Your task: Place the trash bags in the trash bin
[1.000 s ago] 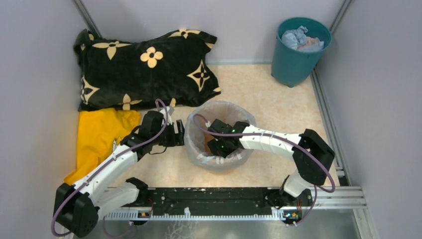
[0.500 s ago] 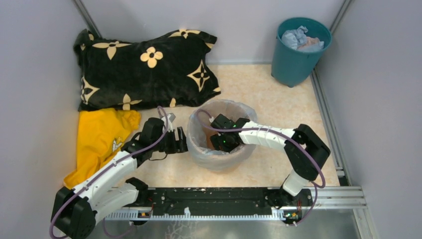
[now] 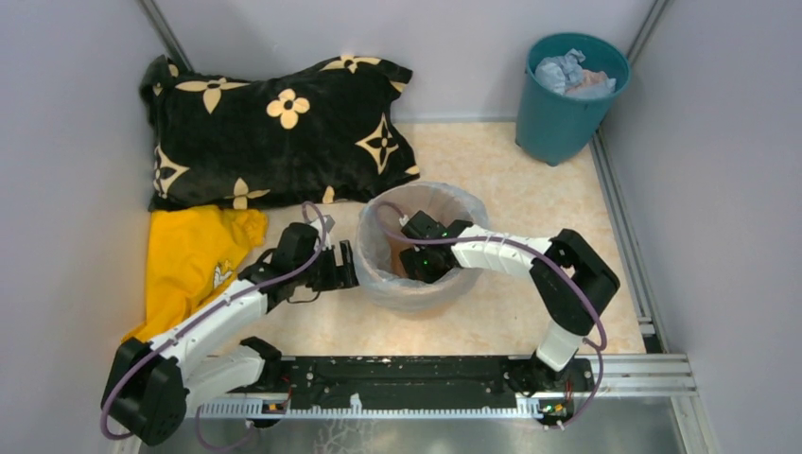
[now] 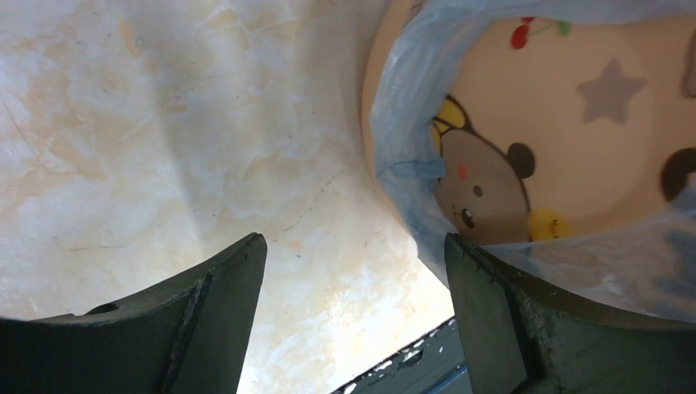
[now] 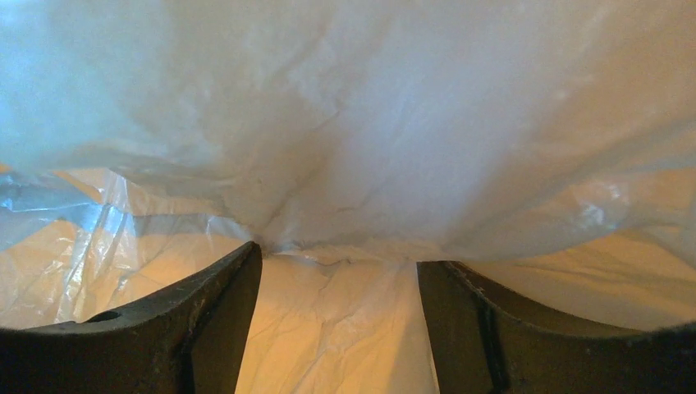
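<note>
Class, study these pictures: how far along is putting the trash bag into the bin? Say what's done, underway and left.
Done: the trash bag lines the trash bin, its edge folded over the rim. In hand: the right hand is inside, open, against the film; the left hand sits open beside the bin. Left: probably seating the film and withdrawing.

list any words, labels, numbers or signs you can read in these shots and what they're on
No readable text in any view.
trash bin: only pictures, a bear and a star, no letters.
pillow: flower pattern, no letters.
yellow cloth: a pale print, too small to read.
</note>
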Controlling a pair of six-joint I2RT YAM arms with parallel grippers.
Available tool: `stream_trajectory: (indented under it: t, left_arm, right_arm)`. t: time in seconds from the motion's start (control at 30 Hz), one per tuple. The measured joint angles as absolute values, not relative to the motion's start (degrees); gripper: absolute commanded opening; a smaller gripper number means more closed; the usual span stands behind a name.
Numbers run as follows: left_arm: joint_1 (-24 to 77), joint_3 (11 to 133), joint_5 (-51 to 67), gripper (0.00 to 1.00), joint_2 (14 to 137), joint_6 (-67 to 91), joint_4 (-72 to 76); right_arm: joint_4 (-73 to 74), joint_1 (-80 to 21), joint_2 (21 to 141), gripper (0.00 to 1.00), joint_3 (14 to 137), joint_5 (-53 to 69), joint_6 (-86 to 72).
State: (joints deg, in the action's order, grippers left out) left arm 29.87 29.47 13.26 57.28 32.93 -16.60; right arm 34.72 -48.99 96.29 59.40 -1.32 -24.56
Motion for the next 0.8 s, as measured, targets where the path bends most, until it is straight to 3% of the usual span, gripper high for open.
stream_trajectory:
  t: [0.8]
  left_arm:
    - [29.45, 36.80, 6.09, 0.86, 75.20, 30.15, -6.83]
  right_arm:
    - [32.14, -39.92, 106.24, 0.69, 72.62, 1.30, -20.43]
